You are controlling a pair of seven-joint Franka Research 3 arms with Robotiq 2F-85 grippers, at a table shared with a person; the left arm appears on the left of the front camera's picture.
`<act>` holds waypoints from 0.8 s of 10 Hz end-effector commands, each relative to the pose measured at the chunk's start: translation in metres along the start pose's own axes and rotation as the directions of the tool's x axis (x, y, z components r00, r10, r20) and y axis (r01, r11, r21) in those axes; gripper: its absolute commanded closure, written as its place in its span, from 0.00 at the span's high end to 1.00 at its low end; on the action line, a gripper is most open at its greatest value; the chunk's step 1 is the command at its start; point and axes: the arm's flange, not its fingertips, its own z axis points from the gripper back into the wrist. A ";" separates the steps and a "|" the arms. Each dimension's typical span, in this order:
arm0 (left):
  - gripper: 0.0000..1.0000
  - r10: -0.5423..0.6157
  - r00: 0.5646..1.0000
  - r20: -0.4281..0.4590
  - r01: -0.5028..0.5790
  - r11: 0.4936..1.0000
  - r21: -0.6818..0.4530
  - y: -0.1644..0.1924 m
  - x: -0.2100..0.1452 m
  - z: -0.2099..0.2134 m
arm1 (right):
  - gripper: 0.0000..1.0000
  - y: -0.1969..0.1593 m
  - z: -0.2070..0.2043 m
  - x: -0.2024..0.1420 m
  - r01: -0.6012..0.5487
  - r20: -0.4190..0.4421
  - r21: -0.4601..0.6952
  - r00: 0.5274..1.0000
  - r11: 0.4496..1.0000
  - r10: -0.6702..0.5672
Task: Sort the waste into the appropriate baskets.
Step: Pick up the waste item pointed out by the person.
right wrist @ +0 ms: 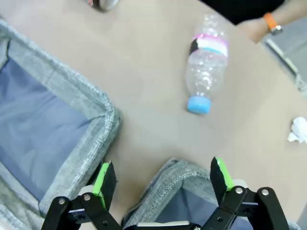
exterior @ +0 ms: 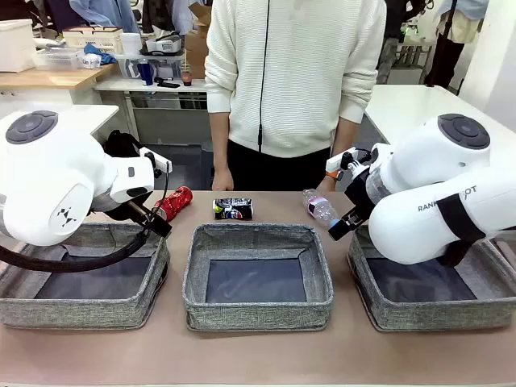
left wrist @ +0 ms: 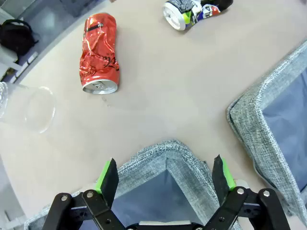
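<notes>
Well, cans (exterior: pixel 232 209), bottle (exterior: pixel 320 206) outside baskets (exterior: pixel 258 313)

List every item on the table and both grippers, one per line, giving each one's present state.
red can, crushed, on its side
dark multicoloured can, crushed, on its side
bottle, on its side, cap on
clear cup, on its side
paper ball, crumpled
left basket, no waste seen inside
middle basket, empty
right basket, no waste seen inside
left gripper, open, empty
right gripper, open, empty
</notes>
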 end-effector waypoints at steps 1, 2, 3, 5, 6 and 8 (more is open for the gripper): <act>1.00 0.000 1.000 0.000 0.000 1.000 0.000 0.000 0.000 0.000 | 1.00 0.000 0.000 0.000 0.000 0.000 0.000 1.000 1.000 0.000; 1.00 0.000 1.000 0.000 0.000 1.000 0.000 0.000 0.000 0.000 | 1.00 0.000 0.000 0.000 0.000 0.000 0.000 1.000 1.000 0.000; 1.00 0.000 1.000 0.000 0.000 1.000 0.000 0.000 0.000 0.000 | 1.00 0.000 0.000 0.000 0.000 0.000 0.000 1.000 1.000 0.000; 1.00 0.000 1.000 0.000 0.000 1.000 0.000 0.000 0.000 0.000 | 1.00 0.000 0.000 0.000 0.000 0.000 0.000 1.000 1.000 0.000; 1.00 0.000 1.000 0.000 0.000 1.000 0.000 0.000 0.000 0.000 | 1.00 0.000 0.000 0.000 0.000 0.000 0.000 1.000 1.000 0.000; 1.00 0.000 1.000 0.000 0.000 1.000 0.000 0.000 0.000 0.000 | 1.00 0.000 0.000 0.000 0.000 0.000 0.000 1.000 1.000 0.000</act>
